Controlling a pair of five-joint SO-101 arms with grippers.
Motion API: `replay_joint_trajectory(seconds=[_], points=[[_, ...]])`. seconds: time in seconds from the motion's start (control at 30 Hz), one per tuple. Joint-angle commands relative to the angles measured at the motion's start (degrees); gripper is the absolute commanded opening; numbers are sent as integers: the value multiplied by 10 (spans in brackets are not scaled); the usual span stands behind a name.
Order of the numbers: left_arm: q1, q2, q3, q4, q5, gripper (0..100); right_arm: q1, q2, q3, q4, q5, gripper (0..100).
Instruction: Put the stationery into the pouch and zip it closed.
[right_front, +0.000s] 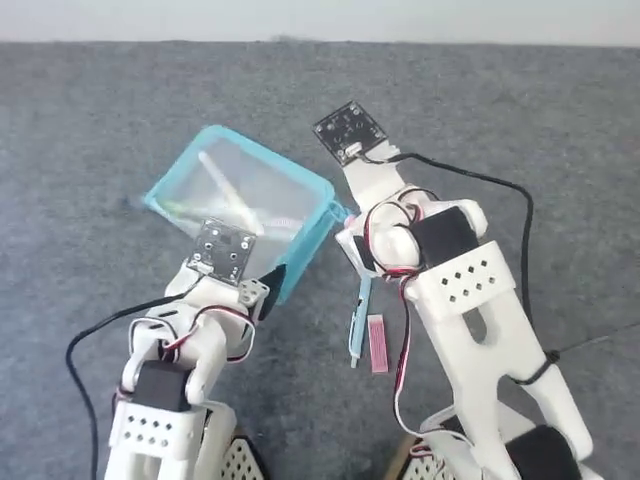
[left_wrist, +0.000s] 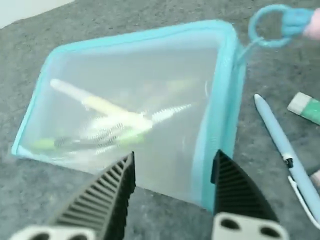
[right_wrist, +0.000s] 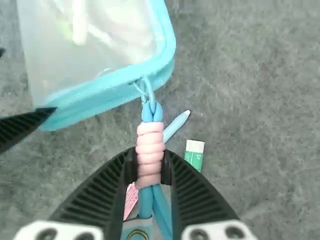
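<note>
some pens (left_wrist: 100, 105) lie inside the pouch (right_front: 312, 235) on the grey mat. a blue pen (right_front: 358, 320) and an eraser (right_front: 377, 343) lie outside, near it, and likely need to go in. the right gripper (right_wrist: 149, 162) pinches the zip pull (right_wrist: 150, 135). the left gripper (left_wrist: 172, 170) hangs part open by the pouch's edge.

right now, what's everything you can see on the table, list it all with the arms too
pouch: one, translucent with teal edging, its zip-pull end held up off the table
pens: several, white and yellow-green, inside the pouch
zip pull: one, blue cord with pink wrap, at the pouch's corner
blue pen: one, light blue, on the table outside the pouch
eraser: one, white and green, beside the blue pen
pink piece: one, pink, beside the blue pen
table: one, grey, carpet-like
left gripper: one, black fingers, open, at the pouch's edge
right gripper: one, black fingers, shut on the zip pull
</note>
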Motion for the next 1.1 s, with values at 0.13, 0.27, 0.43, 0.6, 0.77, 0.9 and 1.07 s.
replay_joint_trajectory(seconds=[0.13, 0.27, 0.43, 0.6, 0.77, 0.9, 1.07], points=[[29, -11, -15, 6, -11, 239, -2, -7, -33, 7, -12, 7], [31, -11, -16, 6, -11, 239, -2, 32, -36, 5, -13, 7], [27, -12, -33, 9, -8, 272, 2, 63, -33, -8, -11, 7], [27, -12, -42, 18, -5, 283, 11, 80, -37, -19, -13, 7], [33, -18, -53, 43, -6, 284, 11, 82, -40, -20, -14, 7], [44, -80, -46, 74, -25, 286, 11, 82, -51, -17, -15, 7], [54, -142, -6, 75, -40, 284, 10, 76, -69, -14, -35, 7]])
